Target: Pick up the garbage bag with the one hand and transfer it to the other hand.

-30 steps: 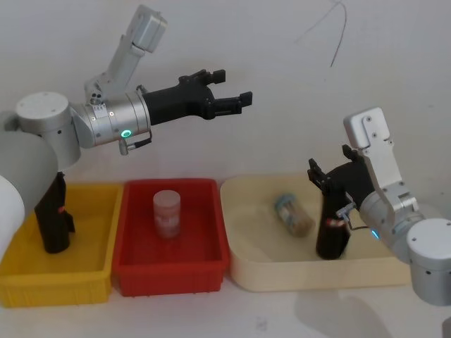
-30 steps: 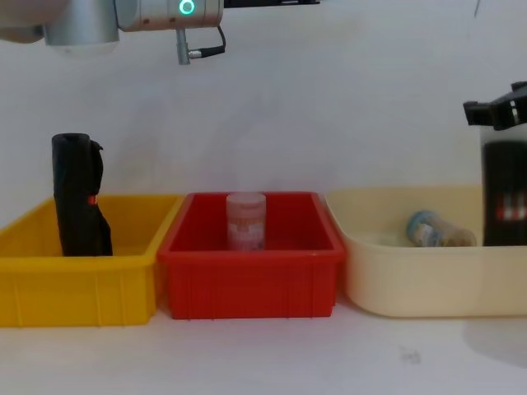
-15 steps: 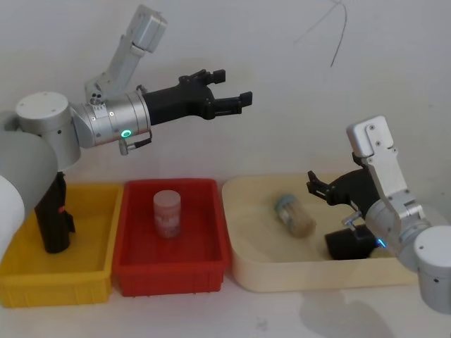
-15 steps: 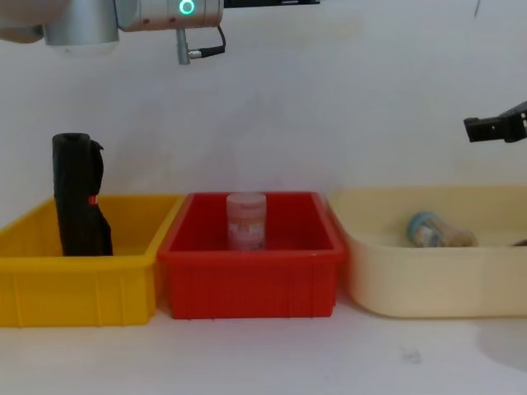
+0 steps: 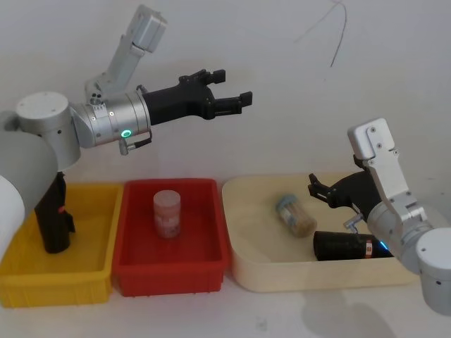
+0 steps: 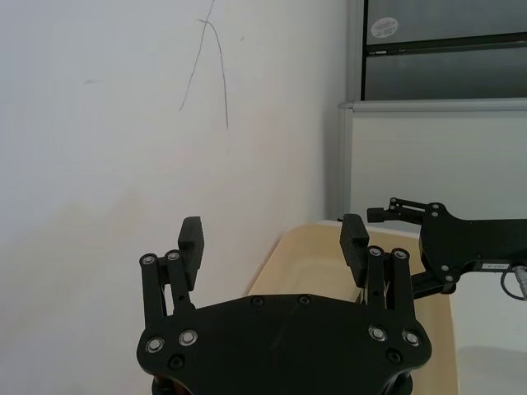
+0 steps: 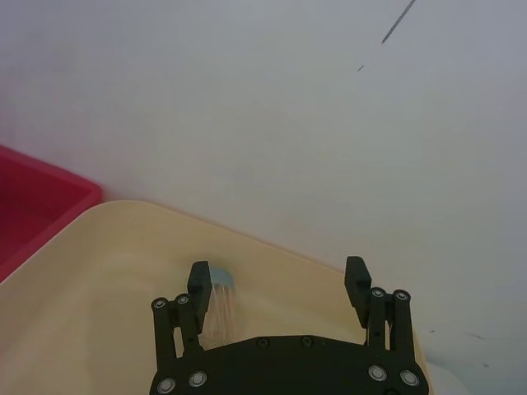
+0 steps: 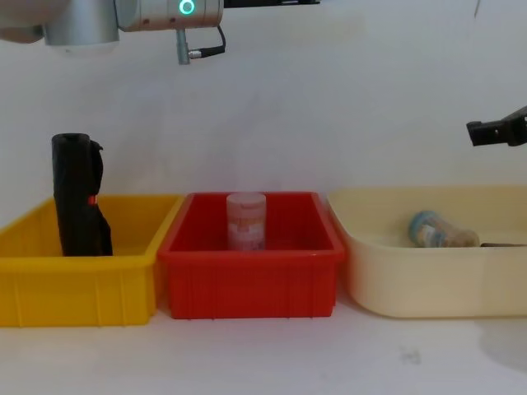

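Lying on its side in the cream tray (image 5: 243, 271), the garbage bag (image 5: 343, 245) sits at five o'clock of the spread right claw (image 5: 323, 191), while the left claw (image 5: 232, 91) hangs spread high above.

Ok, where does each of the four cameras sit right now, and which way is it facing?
Head view: above, looking down at yellow plastic bin, red plastic bin and cream tray; both arms show, left gripper raised, right gripper over the tray.
Chest view: low, facing forward across the bins; green-lit left arm at top.
Left wrist view: behind the open left gripper, facing the wall.
Right wrist view: behind the open right gripper, facing the tray.
Head and chest share the short pink jar.
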Robot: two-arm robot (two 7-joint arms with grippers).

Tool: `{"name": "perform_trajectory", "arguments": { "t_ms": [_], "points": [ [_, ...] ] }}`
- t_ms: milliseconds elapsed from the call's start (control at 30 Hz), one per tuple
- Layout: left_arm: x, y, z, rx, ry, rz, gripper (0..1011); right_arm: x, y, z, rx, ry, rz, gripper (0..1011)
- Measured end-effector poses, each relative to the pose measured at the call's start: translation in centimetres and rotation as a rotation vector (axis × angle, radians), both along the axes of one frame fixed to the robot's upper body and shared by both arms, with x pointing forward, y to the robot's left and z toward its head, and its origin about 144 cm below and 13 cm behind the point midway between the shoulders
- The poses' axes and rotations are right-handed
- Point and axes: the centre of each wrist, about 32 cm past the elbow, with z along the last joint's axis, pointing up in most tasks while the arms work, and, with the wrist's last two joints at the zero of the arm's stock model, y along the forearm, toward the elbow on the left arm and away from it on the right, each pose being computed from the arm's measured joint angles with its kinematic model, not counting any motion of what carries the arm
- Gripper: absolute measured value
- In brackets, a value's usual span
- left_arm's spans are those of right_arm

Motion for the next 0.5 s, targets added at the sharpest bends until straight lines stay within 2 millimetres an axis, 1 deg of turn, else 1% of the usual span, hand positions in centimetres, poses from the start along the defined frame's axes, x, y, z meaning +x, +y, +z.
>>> {"name": "perform_trajectory", "arguments": {
  "t_ms": [500],
  "points": [
    [0.0, 0.0, 0.0, 0.0, 0.0, 0.0, 1001, -0.07, -0.04, -0.01, -0.002, 0.002, 0.001, 1000]
  ]
}}
